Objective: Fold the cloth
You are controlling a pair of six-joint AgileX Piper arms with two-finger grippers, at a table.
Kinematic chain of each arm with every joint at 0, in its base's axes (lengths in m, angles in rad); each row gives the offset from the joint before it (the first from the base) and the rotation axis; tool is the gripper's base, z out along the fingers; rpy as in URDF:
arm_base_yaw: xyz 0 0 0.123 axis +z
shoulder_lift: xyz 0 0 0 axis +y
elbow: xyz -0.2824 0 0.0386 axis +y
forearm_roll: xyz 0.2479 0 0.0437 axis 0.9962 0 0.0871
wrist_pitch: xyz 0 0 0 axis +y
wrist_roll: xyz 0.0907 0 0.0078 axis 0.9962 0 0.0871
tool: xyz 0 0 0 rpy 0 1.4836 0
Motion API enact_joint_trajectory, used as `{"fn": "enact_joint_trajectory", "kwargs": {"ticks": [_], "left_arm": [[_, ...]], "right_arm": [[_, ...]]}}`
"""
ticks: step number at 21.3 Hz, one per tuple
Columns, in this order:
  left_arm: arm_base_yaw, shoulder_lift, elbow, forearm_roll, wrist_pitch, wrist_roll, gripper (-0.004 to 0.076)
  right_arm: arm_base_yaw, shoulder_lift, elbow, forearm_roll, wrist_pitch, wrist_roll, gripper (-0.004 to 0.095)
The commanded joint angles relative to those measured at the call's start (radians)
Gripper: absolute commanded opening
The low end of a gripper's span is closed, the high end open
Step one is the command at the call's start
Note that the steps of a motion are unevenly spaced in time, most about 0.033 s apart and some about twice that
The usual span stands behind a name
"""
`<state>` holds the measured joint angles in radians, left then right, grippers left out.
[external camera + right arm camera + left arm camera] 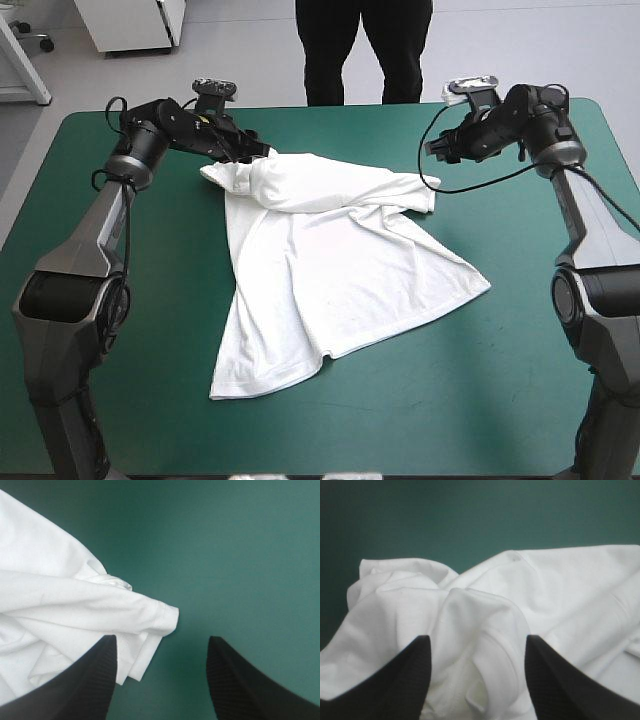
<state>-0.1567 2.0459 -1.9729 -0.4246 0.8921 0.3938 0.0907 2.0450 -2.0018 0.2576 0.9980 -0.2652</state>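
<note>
The white T-shirt (pixel 330 270) lies partly spread on the teal-green cover, its far part bunched in folds and its hem toward the near left. My left gripper (pixel 262 152) is at the shirt's far left corner. In the left wrist view it (pixel 478 650) stands open, with a raised fold of the T-shirt (pixel 485 630) between its fingers. My right gripper (pixel 432 148) hovers just beyond the shirt's far right sleeve. In the right wrist view it (pixel 161 652) is open over the sleeve end (pixel 150 615), which lies by one finger; bare cover fills the rest of the gap.
The table's far edge (pixel 330 108) runs close behind both grippers. Bare teal-green cover (pixel 500 380) stretches to the right of and in front of the shirt, and along the left side (pixel 130 330).
</note>
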Motion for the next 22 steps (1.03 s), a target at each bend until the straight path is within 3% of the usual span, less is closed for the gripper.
{"fn": "enact_joint_trajectory", "kwargs": {"ticks": [1, 5, 7, 9, 12, 18, 22], "left_arm": [[0.010, -0.153, -0.026, -0.009, 0.062, -0.020, 0.0449], [-0.006, -0.330, -0.026, 0.196, 0.298, -0.222, 0.0449], [-0.025, -0.423, -0.026, 0.228, 0.389, -0.274, 0.0449], [-0.088, -0.513, -0.002, 0.294, 0.397, -0.303, 0.0449], [-0.218, -0.646, 0.192, 0.416, 0.397, -0.358, 0.0449], [-0.241, -0.818, 0.656, 0.304, 0.397, -0.407, 0.0449], [-0.241, -0.854, 0.834, 0.282, 0.397, -0.407, 0.0449]], "right_arm": [[-0.035, -0.137, -0.029, 0.022, -0.030, -0.024, 0.0519], [-0.039, -0.278, -0.005, 0.022, 0.006, -0.028, 0.0519], [-0.027, -0.347, 0.039, -0.004, 0.078, -0.014, 0.0519], [-0.020, -0.421, 0.112, -0.024, 0.112, 0.001, 0.0519], [0.017, -0.534, 0.247, -0.107, 0.148, 0.010, 0.0519], [0.062, -0.668, 0.443, -0.136, 0.186, 0.017, 0.0513], [0.062, -0.700, 0.511, -0.153, 0.185, 0.011, 0.0513]]}}
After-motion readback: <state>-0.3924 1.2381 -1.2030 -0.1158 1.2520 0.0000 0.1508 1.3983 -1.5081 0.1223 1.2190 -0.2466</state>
